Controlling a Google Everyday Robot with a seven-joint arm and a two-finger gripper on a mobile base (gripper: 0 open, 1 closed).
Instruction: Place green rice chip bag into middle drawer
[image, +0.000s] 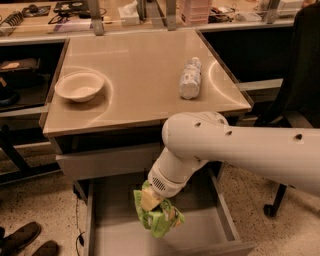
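Half done: gripper (151, 200), below front edge of desk (140, 75), clamped on bag (162, 220), hangs over open drawer (207, 225); lowering and release left.

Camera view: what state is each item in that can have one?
middle drawer: pulled open
green rice chip bag: held up, hanging over the middle drawer
end effector: shut on the bag, above the middle drawer
white bowl: upright, empty, on the tabletop
white bottle: lying on its side on the tabletop
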